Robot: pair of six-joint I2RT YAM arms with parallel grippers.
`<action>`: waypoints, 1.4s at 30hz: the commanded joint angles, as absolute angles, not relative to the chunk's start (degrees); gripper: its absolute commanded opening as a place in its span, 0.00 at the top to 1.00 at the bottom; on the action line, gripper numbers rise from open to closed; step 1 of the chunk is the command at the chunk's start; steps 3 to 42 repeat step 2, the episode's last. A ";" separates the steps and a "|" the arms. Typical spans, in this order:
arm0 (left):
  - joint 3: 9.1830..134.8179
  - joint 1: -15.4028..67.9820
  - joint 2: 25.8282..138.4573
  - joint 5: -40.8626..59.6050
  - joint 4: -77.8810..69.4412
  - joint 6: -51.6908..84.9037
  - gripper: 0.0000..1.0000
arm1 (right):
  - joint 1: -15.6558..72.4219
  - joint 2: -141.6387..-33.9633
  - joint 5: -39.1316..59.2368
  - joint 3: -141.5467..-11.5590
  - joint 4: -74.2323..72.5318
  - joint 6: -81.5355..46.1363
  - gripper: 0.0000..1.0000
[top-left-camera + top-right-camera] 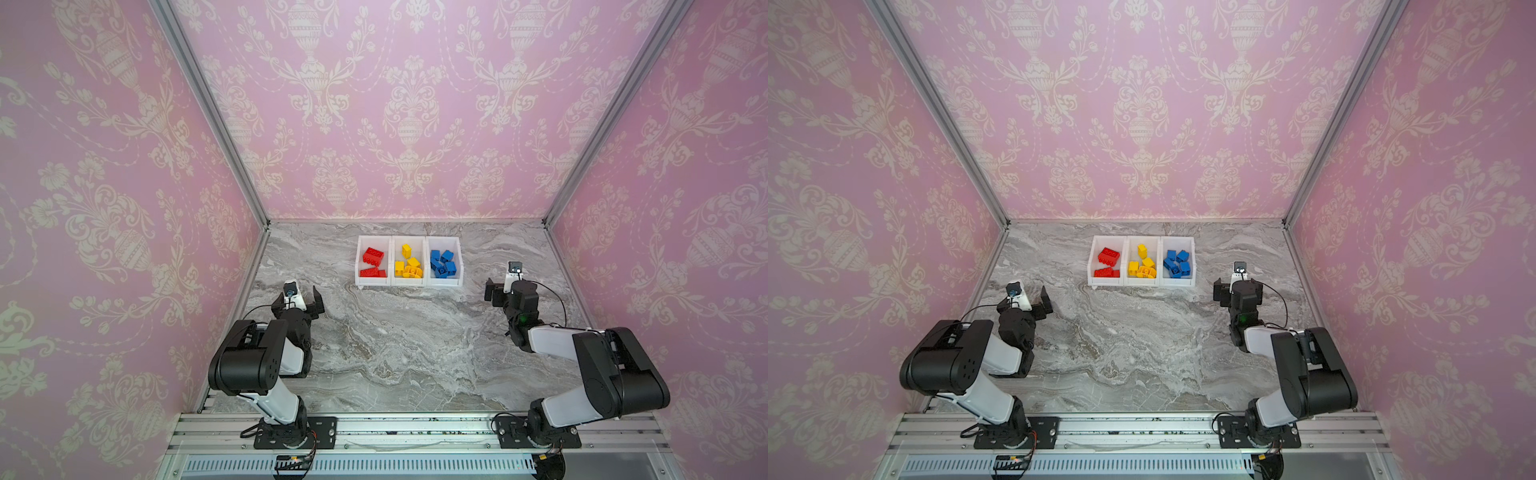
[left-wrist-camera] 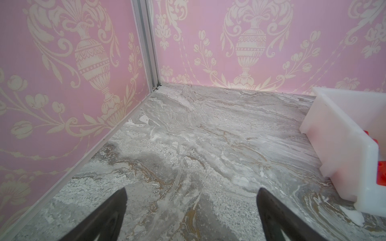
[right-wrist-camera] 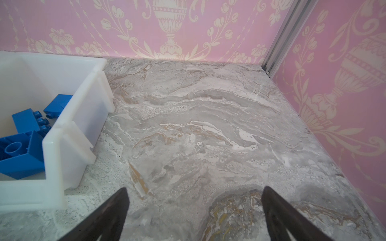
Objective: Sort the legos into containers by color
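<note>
A: Three bins in a row near the desk's far edge, about midway along it. Contents?
B: Red legos in the left one, yellow legos in the middle, blue legos on the right. No mixing, and I see none loose on the desk.
A: So sorted?
B: My read, yes. Each colour has its own bin, which is the goal.
A: Grippers?
B: Left gripper has its jaws wide apart with nothing between them. It's over bare desk toward the left edge, near the row's left end. Right gripper is the same, spread and empty, toward the right edge and just off the row's right end.
A: Why there?
B: Guess: nothing left to pick. Each one is on its own side, clear of the bins.
A: Risk?
B: Small. The bins look light, so a careless swing could nudge them.
</note>
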State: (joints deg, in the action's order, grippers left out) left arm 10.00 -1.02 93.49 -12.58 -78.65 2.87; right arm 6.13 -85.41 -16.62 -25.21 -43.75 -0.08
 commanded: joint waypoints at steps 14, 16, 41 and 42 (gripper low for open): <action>9.67 -1.42 94.20 -12.85 -79.80 3.59 0.02 | 6.42 -85.85 -18.36 -24.94 -45.07 -1.07 0.00; 9.67 -1.42 94.20 -12.85 -79.80 3.59 0.02 | 6.42 -85.85 -18.36 -24.94 -45.07 -1.07 0.00; 9.67 -1.42 94.20 -12.85 -79.80 3.59 0.02 | 6.42 -85.85 -18.36 -24.94 -45.07 -1.07 0.00; 9.67 -1.42 94.20 -12.85 -79.80 3.59 0.02 | 6.42 -85.85 -18.36 -24.94 -45.07 -1.07 0.00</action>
